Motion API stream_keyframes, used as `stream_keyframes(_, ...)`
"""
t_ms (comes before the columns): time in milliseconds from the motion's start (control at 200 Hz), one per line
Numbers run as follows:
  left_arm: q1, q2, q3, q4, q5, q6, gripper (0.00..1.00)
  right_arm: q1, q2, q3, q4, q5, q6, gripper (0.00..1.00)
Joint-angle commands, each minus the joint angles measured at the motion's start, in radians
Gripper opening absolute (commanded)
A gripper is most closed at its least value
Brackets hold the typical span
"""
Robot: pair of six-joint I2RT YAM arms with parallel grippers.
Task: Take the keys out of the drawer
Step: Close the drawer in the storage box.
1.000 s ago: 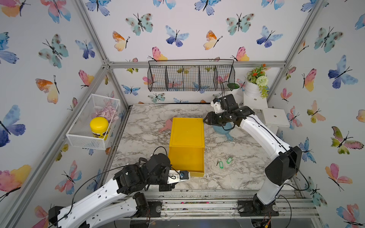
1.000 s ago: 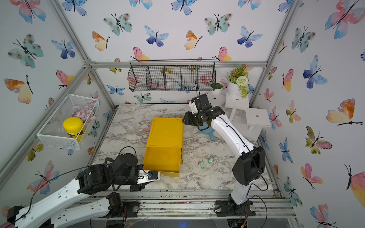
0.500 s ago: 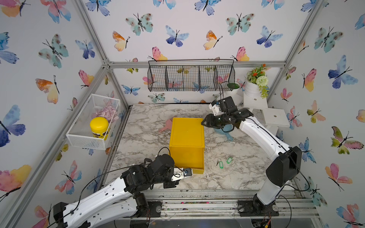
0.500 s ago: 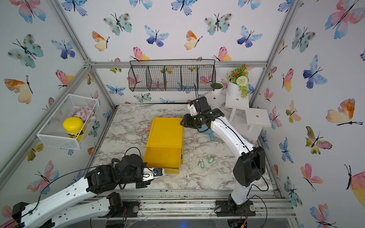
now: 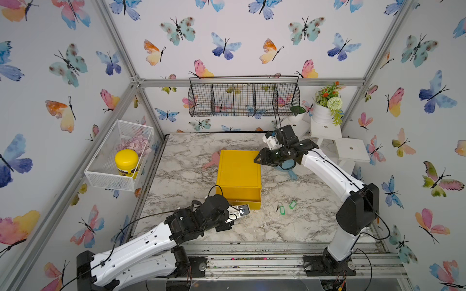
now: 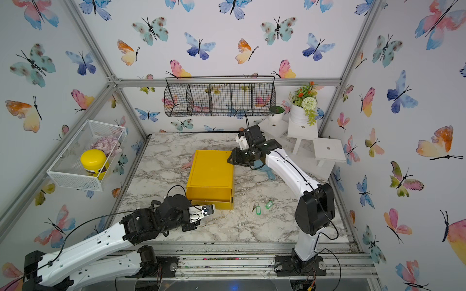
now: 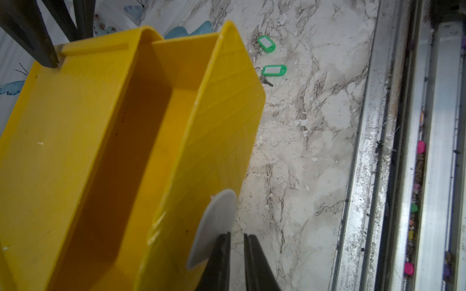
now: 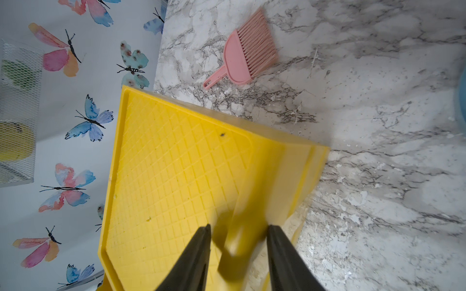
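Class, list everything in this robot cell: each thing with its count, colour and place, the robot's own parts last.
box: one, yellow, mid-table, its drawer partly open
keys: two, green tags, on the table right of the drawer
brush: one, pink, by the box's far left corner
dustpan: one, blue, under the right arm
wire basket: one, black, back wall
mesh basket: one, white, left wall
jar: one, yellow lid, in the mesh basket
flower pot: one, white, back right, on a stand
table: one, marbled, underneath all
left gripper: one, black, nearly shut, at the drawer front
right gripper: one, black, open, at the box's far right corner
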State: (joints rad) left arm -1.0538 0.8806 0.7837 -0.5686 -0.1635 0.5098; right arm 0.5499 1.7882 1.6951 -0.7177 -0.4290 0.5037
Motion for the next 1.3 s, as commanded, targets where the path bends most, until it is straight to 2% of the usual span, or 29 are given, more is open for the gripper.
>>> stream_keyframes(0,0.004,0.022,-0.007,0.083,-0.074,-0.018,0.18,0.007,0.013,0.014,0.012,-0.036,-0.018,0.43)
stream_keyframes(491,0.071,0.064,-0.040,0.232,-0.079,-0.030,0.24,0.007,0.023,0.004,-0.009,-0.054,-0.050,0.43)
stream_keyframes(716,0.142,0.086,-0.020,0.247,-0.025,-0.019,0.26,0.006,0.020,0.002,-0.002,-0.040,-0.042,0.43)
stream_keyframes(1061,0.161,0.081,-0.031,0.290,-0.022,-0.029,0.28,0.007,0.022,0.005,0.006,-0.040,-0.023,0.43)
stream_keyframes(1176,0.161,0.036,-0.039,0.263,0.040,-0.005,0.38,0.007,0.018,0.005,0.003,-0.033,-0.024,0.43)
stream_keyframes(1296,0.159,-0.083,-0.134,0.302,0.118,0.057,0.48,0.007,0.019,-0.010,0.012,-0.035,-0.020,0.43)
